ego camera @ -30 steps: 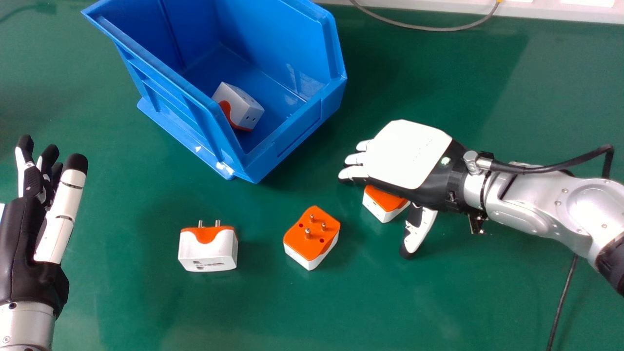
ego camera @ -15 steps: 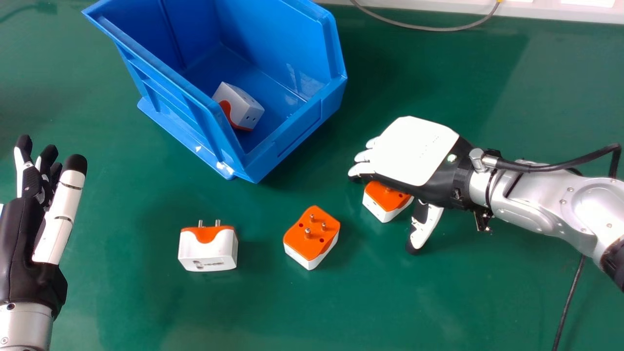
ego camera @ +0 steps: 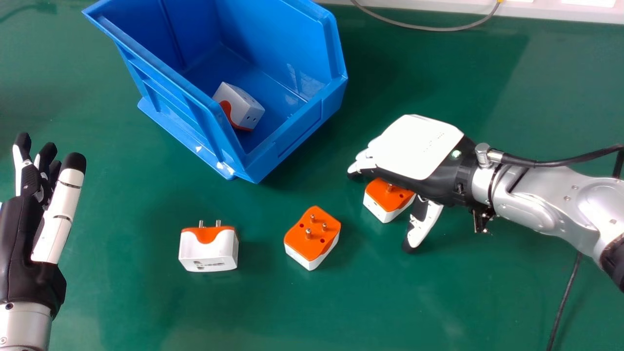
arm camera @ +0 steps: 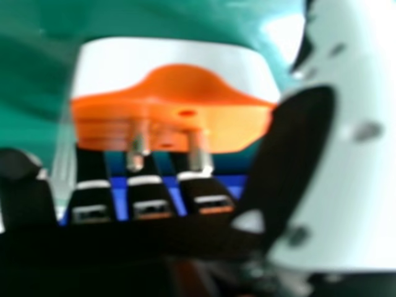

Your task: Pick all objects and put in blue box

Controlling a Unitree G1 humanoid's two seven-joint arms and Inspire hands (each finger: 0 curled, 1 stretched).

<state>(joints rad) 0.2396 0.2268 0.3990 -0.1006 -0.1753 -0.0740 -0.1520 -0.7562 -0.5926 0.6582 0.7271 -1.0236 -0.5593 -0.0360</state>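
Bright, fairly even light fills the head view; soft shadows darken the green table right of the blue box, whose near-left foot carries small white glints. The right hand view is blurred, with white glare on the table.

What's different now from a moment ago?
The right hand has shifted slightly rightward, exposing more of the plug adapter beneath it. I see nothing grasped or released. The blue box, the adapter inside it and the other two adapters stayed put.
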